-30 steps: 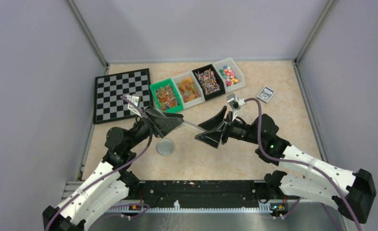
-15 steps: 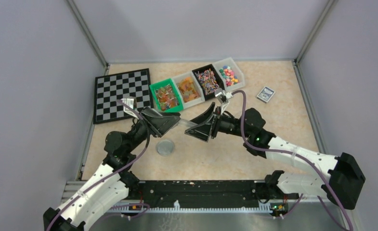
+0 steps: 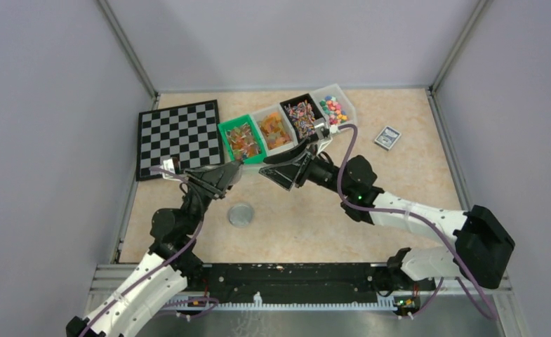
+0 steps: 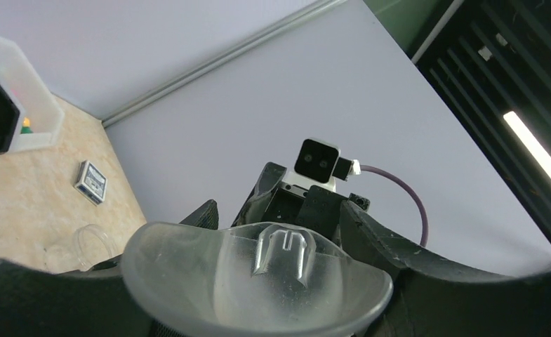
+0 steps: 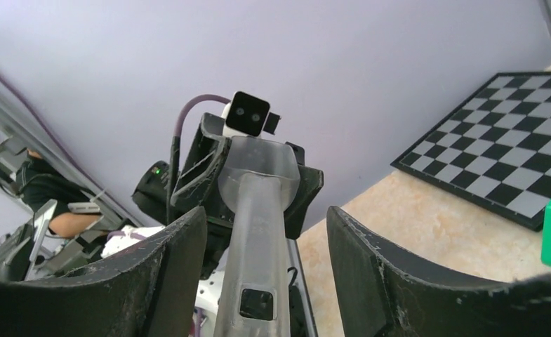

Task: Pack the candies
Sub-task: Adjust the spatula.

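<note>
Plain lilac walls (image 3: pixel 293 42) enclose a beige marbled tabletop (image 3: pixel 427 161), metal rails (image 3: pixel 128 49) in the corners.

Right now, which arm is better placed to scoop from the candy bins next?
Right. The right gripper straddles the clear scoop at its handle, jaws open, close in front of the bins of candies. The left gripper clamps the scoop's bowl end, so it probably could not dig with it.
</note>
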Robot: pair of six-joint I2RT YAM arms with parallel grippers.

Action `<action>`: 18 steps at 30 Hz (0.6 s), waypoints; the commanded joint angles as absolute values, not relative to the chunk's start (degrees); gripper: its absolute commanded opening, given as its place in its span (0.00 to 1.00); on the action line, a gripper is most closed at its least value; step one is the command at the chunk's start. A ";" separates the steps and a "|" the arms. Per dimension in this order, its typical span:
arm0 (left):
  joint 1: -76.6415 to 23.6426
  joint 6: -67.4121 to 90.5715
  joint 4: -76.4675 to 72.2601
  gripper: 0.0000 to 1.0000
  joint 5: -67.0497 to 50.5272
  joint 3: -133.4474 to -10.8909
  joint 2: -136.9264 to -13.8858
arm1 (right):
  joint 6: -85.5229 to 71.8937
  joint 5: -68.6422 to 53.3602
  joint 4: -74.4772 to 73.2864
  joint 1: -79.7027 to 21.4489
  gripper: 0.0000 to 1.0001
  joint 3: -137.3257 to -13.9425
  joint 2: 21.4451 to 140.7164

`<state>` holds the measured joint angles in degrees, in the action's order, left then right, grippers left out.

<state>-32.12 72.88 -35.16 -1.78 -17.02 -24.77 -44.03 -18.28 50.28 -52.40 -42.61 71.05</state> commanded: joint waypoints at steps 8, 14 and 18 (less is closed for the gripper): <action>-32.20 70.29 -40.77 0.55 -3.07 -17.99 -26.96 | -46.75 -19.57 55.13 -53.35 0.55 -45.25 75.08; -32.17 66.69 -39.19 0.55 -8.47 -19.26 -28.30 | -45.34 -20.91 52.82 -53.35 0.52 -45.39 73.23; -32.19 66.84 -40.84 0.54 -6.85 -17.51 -26.89 | -46.69 -23.02 52.72 -53.35 0.48 -46.22 73.85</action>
